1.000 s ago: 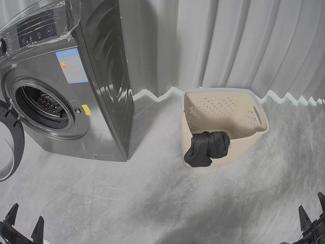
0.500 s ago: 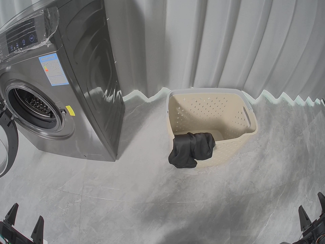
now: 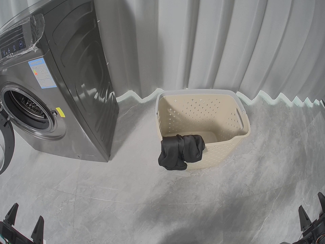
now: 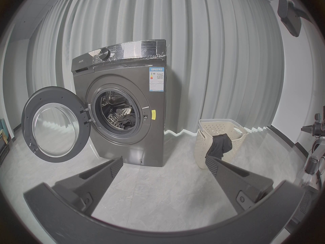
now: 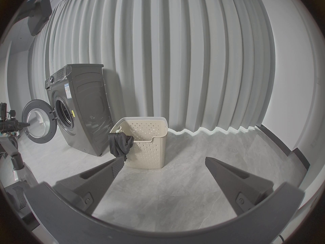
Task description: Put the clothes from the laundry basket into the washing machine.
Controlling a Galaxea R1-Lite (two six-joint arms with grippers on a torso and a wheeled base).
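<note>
The camera has turned toward the basket (image 3: 210, 112), whose black garment (image 3: 181, 149) hangs ahead, slightly nearer the right end effector (image 3: 309, 202) than the left end effector (image 3: 27, 210), both with fingers apart

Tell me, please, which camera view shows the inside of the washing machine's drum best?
The left wrist view: it faces the drum nearly head-on past the open door, showing dark fabric lying inside. The head view catches the opening obliquely at its edge; the right wrist view sees it far off, from the side.
</note>
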